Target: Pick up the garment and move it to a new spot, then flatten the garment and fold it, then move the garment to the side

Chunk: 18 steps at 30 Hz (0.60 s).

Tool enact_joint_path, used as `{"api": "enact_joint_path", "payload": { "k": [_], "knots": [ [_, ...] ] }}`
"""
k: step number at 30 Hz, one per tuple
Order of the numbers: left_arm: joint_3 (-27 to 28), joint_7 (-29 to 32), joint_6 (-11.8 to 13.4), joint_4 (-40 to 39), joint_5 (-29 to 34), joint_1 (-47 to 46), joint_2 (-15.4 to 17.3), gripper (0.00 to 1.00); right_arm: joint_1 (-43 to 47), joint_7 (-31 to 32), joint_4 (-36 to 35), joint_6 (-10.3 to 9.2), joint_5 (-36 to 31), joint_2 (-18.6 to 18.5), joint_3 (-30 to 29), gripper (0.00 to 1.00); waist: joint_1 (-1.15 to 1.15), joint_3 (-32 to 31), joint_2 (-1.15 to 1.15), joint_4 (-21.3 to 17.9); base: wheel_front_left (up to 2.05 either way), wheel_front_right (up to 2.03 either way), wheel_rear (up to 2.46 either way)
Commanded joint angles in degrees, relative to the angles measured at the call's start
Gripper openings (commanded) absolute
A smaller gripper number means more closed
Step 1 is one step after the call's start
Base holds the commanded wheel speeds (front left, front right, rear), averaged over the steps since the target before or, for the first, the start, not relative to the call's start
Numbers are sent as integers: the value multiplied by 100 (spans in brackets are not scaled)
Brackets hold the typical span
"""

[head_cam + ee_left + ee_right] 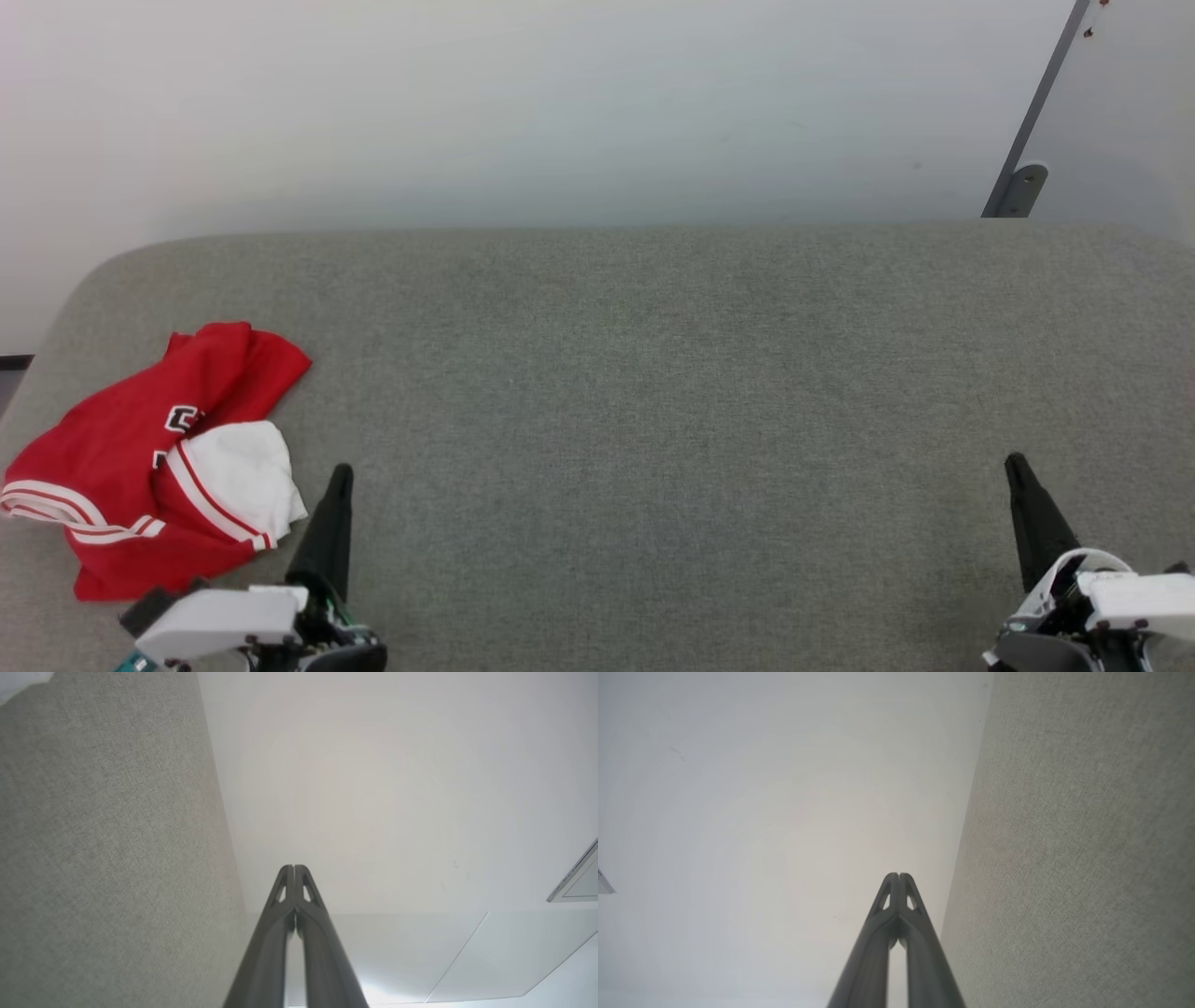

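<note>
The garment (121, 457) lies crumpled at the left end of the grey fabric surface (653, 392), a red jersey with a white sleeve, striped trim and part of the black lettering showing. My left gripper (342, 471) stands just right of it, shut and empty, tips pressed together in the left wrist view (294, 867). Far off at the lower right, my right gripper (1014, 461) is shut too, with nothing held, its tips meeting in the right wrist view (899, 875).
The grey surface has a rounded far edge against a pale wall (560, 103). A grey metal post with a bracket (1018, 187) rises at the back right. A wide stretch of bare fabric lies between the two grippers.
</note>
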Motion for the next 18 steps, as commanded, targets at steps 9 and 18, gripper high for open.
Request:
{"api": "enact_joint_path", "payload": {
  "k": [9,18],
  "knots": [
    [-3,-85,5,148,68,34,-5,100,-43,-47,224,0,-19,-4,-16,100,0,1,0,2,0,0,0],
    [-176,-391,1,118,610,-111,206,100,-299,-283,303,-1,-431,-176,175,100,0,7,0,7,0,0,0]
  ]
}}
